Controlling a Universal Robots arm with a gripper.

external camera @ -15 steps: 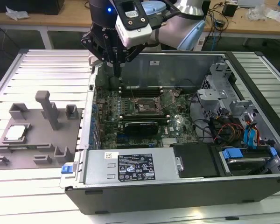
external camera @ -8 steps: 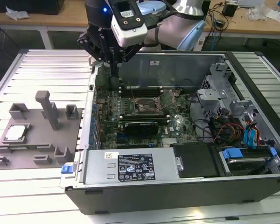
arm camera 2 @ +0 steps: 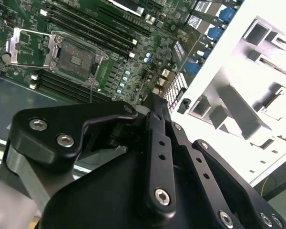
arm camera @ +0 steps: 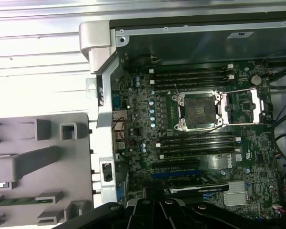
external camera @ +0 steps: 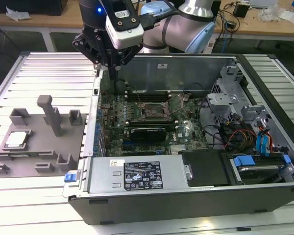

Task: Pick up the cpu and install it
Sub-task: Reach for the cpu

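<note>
The cpu (external camera: 17,139) lies on the grey holder (external camera: 39,139) at the exterior view's left. The fingers (external camera: 115,68) are well apart from it, closed together and empty, above the computer case (external camera: 186,196) edge.

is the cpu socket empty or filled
Empty: the silvery metal-framed square socket shows a bare dark middle, and the small silvery square cpu lies on the grey plastic fixture.
</note>
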